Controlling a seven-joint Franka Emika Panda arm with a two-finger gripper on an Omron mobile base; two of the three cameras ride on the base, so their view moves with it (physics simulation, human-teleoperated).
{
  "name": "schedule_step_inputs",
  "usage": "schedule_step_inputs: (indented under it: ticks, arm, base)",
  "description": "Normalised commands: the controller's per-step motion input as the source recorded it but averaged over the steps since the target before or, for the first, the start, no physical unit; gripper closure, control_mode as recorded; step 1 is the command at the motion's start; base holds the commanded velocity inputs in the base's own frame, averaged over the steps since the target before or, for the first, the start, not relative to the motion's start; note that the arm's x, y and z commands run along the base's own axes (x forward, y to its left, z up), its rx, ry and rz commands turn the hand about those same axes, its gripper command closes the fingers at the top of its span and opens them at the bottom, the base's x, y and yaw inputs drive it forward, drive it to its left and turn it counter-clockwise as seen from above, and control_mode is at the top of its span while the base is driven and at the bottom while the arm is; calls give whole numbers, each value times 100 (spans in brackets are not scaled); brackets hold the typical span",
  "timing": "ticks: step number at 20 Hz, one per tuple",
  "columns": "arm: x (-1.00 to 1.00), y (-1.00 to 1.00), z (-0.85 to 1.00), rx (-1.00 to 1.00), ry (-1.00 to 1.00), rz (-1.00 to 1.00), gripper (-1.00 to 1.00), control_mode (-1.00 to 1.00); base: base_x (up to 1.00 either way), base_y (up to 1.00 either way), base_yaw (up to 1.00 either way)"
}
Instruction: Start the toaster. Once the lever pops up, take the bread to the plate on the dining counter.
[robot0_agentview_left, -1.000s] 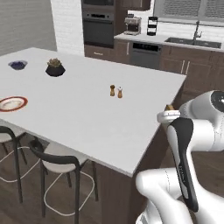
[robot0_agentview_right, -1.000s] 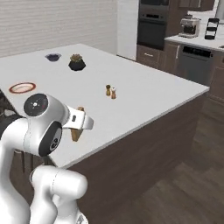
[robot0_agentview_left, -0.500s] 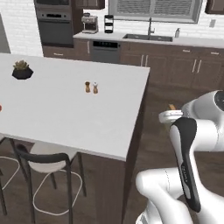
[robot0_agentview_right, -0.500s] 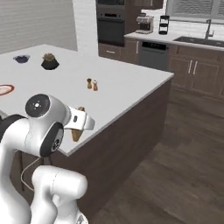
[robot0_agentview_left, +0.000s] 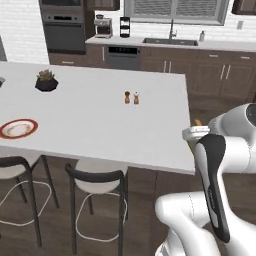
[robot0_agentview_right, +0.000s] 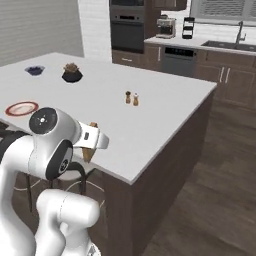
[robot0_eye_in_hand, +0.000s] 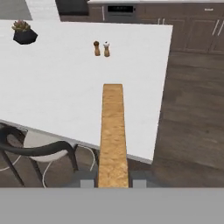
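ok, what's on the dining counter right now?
On the counter: the red-rimmed plate, a potted plant, salt and pepper shakers, and a small bowl at the far end. Bread isn't on it; it sits edge-on in the gripper.

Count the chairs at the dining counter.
2, both along the near edge of the dining counter: one chair under the middle, another chair left by the plate. Others may be hidden.

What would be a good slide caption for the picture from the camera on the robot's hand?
Seen edge-on, the bread is clamped in the gripper in front of the dining counter and its two small shakers.
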Motion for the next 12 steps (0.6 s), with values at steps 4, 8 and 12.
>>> schedule_step_inputs:
  ticks: [4, 8, 12]
  arm:
    - [0, 0, 0, 0, 0, 0, 100, 100]
    - [0, 0, 0, 0, 0, 0, 100, 100]
    - [0, 0, 0, 0, 0, 0, 100, 100]
  base:
    - [-6, 100, -23]
    - [0, 100, -25]
    - [0, 100, -28]
